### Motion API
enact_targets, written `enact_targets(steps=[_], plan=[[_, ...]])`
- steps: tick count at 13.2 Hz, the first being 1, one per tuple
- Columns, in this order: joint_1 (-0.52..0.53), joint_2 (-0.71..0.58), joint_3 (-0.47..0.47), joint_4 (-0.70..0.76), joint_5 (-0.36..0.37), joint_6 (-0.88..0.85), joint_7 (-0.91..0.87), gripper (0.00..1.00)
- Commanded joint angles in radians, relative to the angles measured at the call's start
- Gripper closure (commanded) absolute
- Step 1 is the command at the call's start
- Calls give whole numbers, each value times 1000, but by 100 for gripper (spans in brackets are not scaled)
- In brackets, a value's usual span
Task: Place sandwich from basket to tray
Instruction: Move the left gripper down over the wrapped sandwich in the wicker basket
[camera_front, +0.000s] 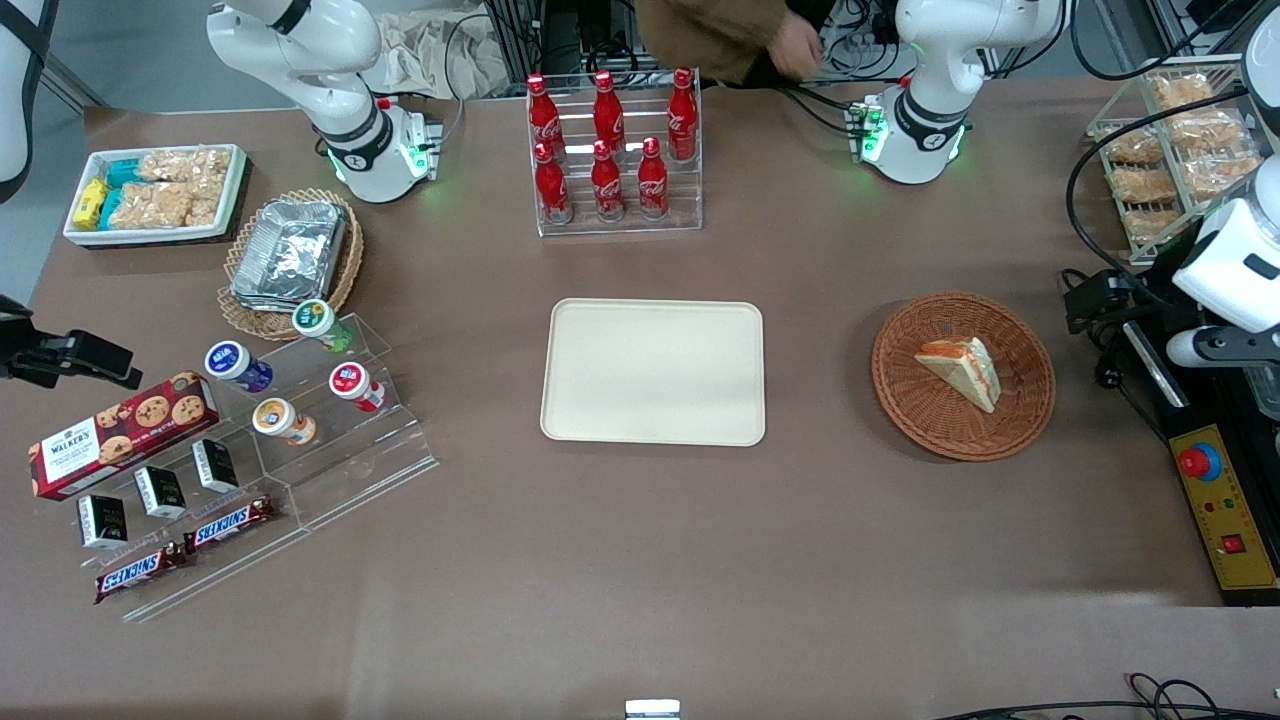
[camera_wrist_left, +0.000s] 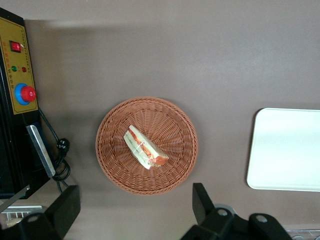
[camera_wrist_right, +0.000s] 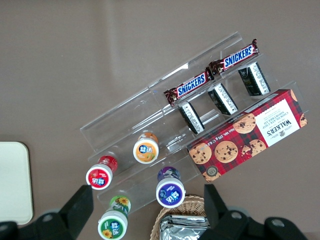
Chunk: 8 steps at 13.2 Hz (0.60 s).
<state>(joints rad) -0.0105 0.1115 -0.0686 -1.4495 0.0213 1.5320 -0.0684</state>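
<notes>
While sandwich (camera_wrist_left: 145, 147) fills basket (camera_wrist_left: 114, 165), gripper (camera_wrist_left: 132, 212) hovers open.

Six red cola bottles (camera_front: 610, 150) are racked in a clear stand. Snickers bars (camera_front: 230, 522), a Walkers cookie box (camera_front: 120, 432) and capped cups (camera_front: 282, 417) are displayed on acrylic steps toward the parked arm's end of the desk (camera_front: 640, 580).

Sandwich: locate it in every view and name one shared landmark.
Front view: sandwich lies in the basket, toward the working arm's end.
Left wrist view: sandwich in basket, below the open gripper.
Right wrist view: not visible.
Shared landmark: tray.
</notes>
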Motion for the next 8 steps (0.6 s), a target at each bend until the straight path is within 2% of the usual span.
enact_targets(steps=[1, 4, 7, 8], plan=[[7, 2, -8, 20, 5, -19, -8, 0], [7, 4, -13, 15, 2, -19, -22, 0], [7, 5, -13, -20, -73, -38, -267, 0], [7, -4, -13, -66, -75, -23, -315, 0]])
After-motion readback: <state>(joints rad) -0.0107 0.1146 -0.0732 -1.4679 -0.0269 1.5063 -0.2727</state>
